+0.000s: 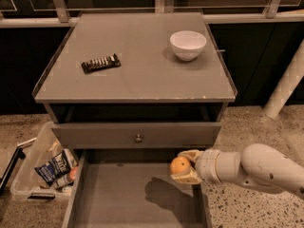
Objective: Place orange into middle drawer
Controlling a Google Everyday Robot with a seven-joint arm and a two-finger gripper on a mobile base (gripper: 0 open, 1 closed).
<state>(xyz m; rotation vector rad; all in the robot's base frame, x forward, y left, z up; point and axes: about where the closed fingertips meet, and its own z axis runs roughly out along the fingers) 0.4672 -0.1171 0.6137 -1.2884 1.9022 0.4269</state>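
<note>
The orange (180, 165) is a small round fruit held between the fingers of my gripper (184, 166), which is shut on it. The gripper reaches in from the right on a white arm and hangs just above the right rear part of the open middle drawer (118, 198), a wide grey box with a bare floor. The arm's shadow falls on the drawer floor below the orange. The orange is clear of the floor.
Above is a grey drawer front with a round knob (138, 138). On the cabinet top (137, 70) stand a white bowl (188, 44) and a dark rectangular bar (100, 62). A clear bin with packets (45, 167) sits on the floor at left.
</note>
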